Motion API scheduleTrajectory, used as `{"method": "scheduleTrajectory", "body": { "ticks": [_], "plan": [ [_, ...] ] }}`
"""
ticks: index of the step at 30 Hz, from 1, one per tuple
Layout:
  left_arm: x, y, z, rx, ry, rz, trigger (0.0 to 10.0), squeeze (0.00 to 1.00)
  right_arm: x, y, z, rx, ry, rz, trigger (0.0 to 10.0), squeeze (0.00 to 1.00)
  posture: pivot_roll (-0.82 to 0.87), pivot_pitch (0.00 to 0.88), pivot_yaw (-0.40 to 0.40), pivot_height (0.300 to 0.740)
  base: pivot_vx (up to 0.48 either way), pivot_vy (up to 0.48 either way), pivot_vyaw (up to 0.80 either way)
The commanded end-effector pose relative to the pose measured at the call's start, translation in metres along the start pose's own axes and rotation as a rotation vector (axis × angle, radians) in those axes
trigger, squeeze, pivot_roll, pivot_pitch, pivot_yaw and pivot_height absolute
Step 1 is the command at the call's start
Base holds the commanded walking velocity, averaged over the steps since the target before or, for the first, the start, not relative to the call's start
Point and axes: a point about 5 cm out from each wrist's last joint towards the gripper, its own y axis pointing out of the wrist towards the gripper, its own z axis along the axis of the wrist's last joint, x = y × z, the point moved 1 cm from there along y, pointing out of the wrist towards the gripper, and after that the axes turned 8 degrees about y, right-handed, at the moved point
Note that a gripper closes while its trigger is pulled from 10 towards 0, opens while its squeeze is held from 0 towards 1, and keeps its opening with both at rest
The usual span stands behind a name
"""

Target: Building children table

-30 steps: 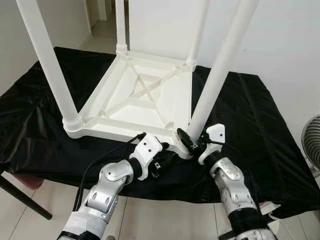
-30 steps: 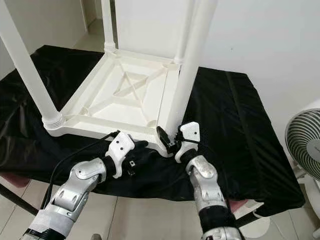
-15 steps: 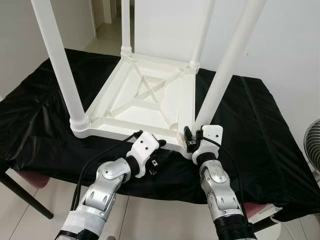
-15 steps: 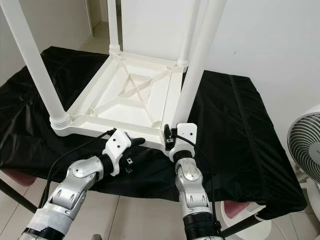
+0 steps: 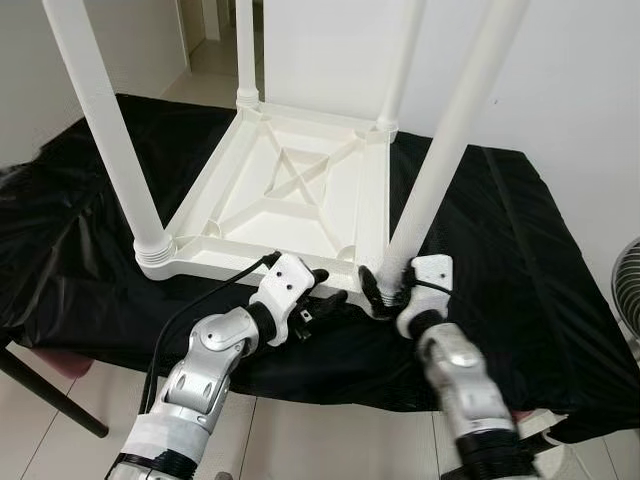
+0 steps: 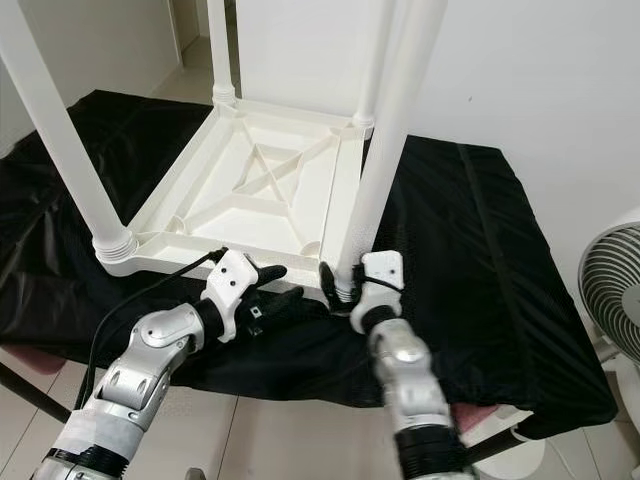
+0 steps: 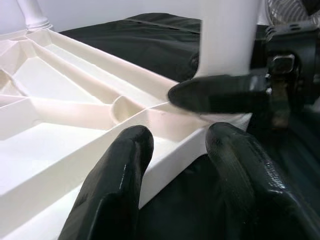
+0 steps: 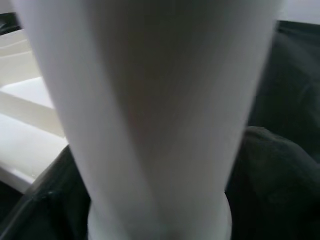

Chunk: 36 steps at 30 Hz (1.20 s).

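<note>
Tabletop lies upside down on a black cloth that covers a bench, ribbed underside up, with a white leg standing in each of its four corners. By the look of it the build is nearly done: all the legs are in place, and what is left seems to be seating or tightening the near right leg.

Right gripper is at the foot of that leg, its black fingers set either side of the leg just above the socket; in the right wrist view the leg runs between them at close range, so it looks clasped. Whether the leg is fully home in its socket cannot be told.

Left gripper is spread wide over the near rim of the tabletop, one finger inside it and one outside, holding nothing yet, probably to steady the top. A fan stands well off to the right.
</note>
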Motion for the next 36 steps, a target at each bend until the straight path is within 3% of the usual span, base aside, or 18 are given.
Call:
{"method": "scheduleTrajectory", "body": {
  "ticks": [1,4,5,9,17,18,20,21,22,23,32,36],
  "plan": [
    [-0.003,0.002,-0.003,-0.021,-0.005,0.068,10.0,0.0,0.012,0.0,0.005,-0.002,-0.031,0.042,10.0,1.0,0.1,0.009,-0.045,0.74,0.0,0.0,0.0],
    [-0.004,0.002,-0.003,-0.02,-0.004,0.066,10.0,0.0,0.02,0.001,0.01,-0.028,-0.077,0.111,10.0,1.0,0.1,0.006,-0.044,0.74,0.0,0.0,0.0],
    [-0.004,0.003,-0.002,-0.018,-0.003,0.065,10.0,0.0,0.02,0.003,0.01,-0.054,-0.11,0.187,10.0,0.0,0.09,0.003,-0.041,0.74,0.0,0.0,0.0],
    [-0.004,0.004,0.0,-0.011,-0.001,0.057,10.0,0.0,0.017,0.008,0.012,-0.099,-0.197,0.353,10.0,0.0,0.09,0.0,-0.039,0.74,0.0,0.0,0.0],
    [-0.004,0.006,0.002,-0.004,0.002,0.058,10.0,0.0,0.016,0.024,0.017,-0.106,-0.233,0.433,10.0,0.0,0.11,0.0,-0.048,0.74,0.0,0.0,0.0],
    [-0.004,0.006,0.003,-0.002,0.003,0.061,10.0,0.0,0.017,0.025,0.016,-0.115,-0.244,0.438,6.4,0.0,0.12,0.0,-0.051,0.74,0.0,0.0,0.0],
    [-0.004,0.006,0.003,-0.001,0.003,0.063,10.0,0.0,0.018,0.025,0.016,-0.123,-0.251,0.44,6.4,0.0,0.12,0.0,-0.052,0.74,0.0,0.0,0.0],
    [-0.004,0.006,0.003,0.0,0.002,0.065,10.0,0.0,0.019,0.026,0.015,-0.128,-0.268,0.434,0.7,0.0,0.12,0.0,-0.052,0.74,0.0,0.0,0.0],
    [-0.004,0.005,0.003,0.0,0.001,0.066,10.0,0.0,0.021,0.026,0.015,-0.131,-0.279,0.433,0.7,0.0,0.12,0.0,-0.052,0.74,0.0,0.0,0.0],
    [-0.004,0.005,0.003,0.001,0.001,0.067,10.0,0.0,0.022,0.026,0.014,-0.134,-0.28,0.433,0.0,0.0,0.12,0.0,-0.055,0.74,0.0,0.0,0.0],
    [0.0,0.006,0.003,0.007,-0.008,0.061,10.0,0.0,0.029,0.022,0.007,-0.166,-0.248,0.437,0.0,0.0,0.11,0.0,-0.054,0.74,0.0,0.0,0.0],
    [0.001,0.008,0.003,0.007,-0.009,0.051,10.0,0.0,0.03,0.019,0.002,-0.155,-0.194,0.406,0.0,0.0,0.1,0.0,-0.049,0.74,0.0,0.0,0.0]
  ]
}}
